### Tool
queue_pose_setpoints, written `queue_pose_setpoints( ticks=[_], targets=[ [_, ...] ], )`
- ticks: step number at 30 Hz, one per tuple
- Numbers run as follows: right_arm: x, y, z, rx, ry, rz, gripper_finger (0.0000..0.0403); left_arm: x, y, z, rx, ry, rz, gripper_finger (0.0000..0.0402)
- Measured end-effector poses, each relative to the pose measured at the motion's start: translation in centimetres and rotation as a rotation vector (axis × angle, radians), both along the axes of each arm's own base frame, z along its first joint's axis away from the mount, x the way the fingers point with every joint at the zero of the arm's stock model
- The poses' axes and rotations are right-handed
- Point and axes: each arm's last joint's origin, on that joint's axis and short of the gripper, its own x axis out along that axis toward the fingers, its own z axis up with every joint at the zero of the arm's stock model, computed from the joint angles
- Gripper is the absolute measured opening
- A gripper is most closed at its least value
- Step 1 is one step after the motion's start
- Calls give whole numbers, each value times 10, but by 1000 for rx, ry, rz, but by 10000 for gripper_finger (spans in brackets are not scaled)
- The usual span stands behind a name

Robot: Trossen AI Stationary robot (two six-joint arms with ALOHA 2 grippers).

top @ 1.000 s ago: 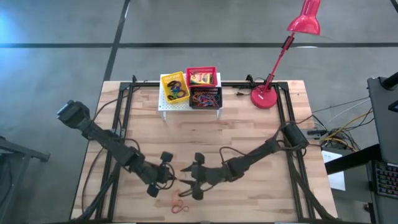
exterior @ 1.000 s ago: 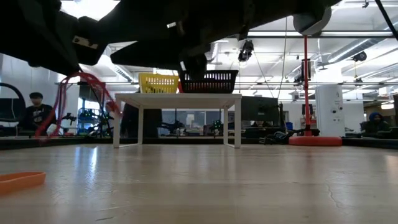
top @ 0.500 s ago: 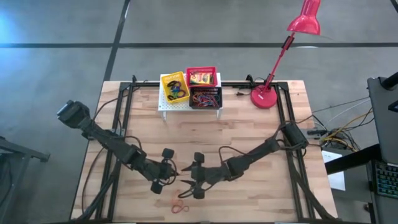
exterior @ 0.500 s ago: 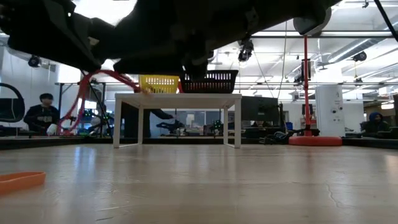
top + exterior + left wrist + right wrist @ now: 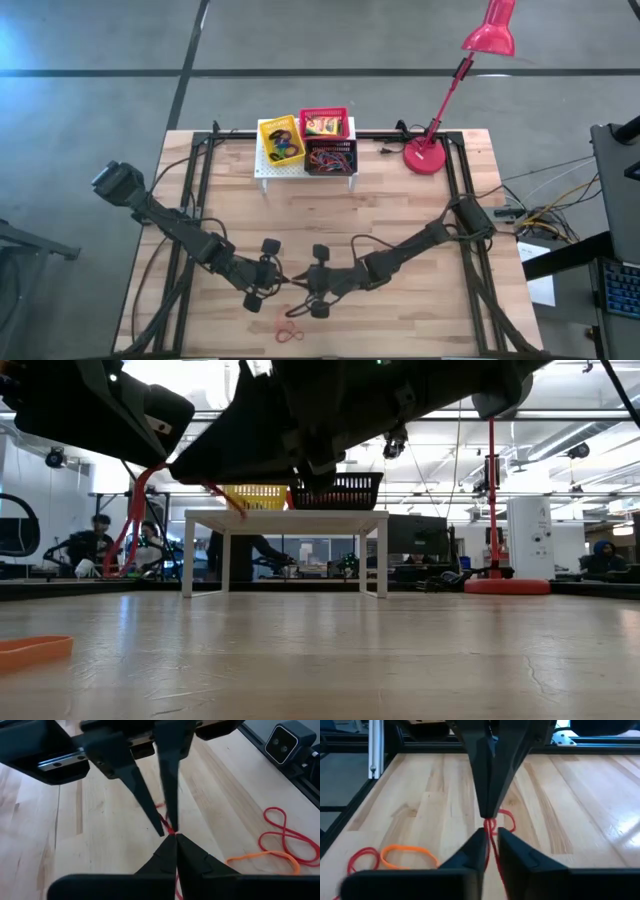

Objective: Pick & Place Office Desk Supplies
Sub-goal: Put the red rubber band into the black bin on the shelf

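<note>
A red elastic loop (image 5: 490, 827) hangs between my two grippers above the near middle of the table. My left gripper (image 5: 284, 283) is shut on it. My right gripper (image 5: 301, 284) faces it tip to tip, fingers closed in on the same loop. On the wood nearer the front edge lie another red loop (image 5: 290, 334) and an orange loop (image 5: 265, 860). Three mesh baskets at the far edge hold more loops and small boxes. My left gripper pinches the red loop (image 5: 168, 824) at its fingertips, coming slanted down from the table's left. The strands trail down past the fingers; whether they reach the table I cannot tell. My right gripper has the loop's strands (image 5: 490, 839) between its two fingers (image 5: 472, 851), coming level from the table's right, just below the left gripper's tips. A narrow gap still shows around the strands.
Yellow (image 5: 280, 142), red (image 5: 323, 122) and black (image 5: 330, 157) baskets sit on a small white stand (image 5: 265, 172) at the far middle. A red desk lamp (image 5: 430, 155) stands far right. People sit in the room beyond the table.
My left gripper has carried the red loop a little toward the table's right, up to my right gripper. My right gripper's fingers, spread wide before, have shut around the loop's strands.
</note>
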Motion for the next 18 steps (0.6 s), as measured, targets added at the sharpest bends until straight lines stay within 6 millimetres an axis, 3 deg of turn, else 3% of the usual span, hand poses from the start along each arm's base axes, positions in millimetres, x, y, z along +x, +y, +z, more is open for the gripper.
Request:
queue_pose_setpoints(
  ticks=[2,5,11,18],
  targets=[
    [0,0,-1,-1,4,-1,17,1,1,0,-3,-4,14,9],
    [-1,0,-1,16,7,-7,13,1,1,1,-11,-10,33,31],
    [-6,3,0,17,42,-99,9,0,2,8,-39,-20,51,109],
    [-26,-7,46,-26,67,-260,9,-7,7,2,-117,83,166,156]
  ],
)
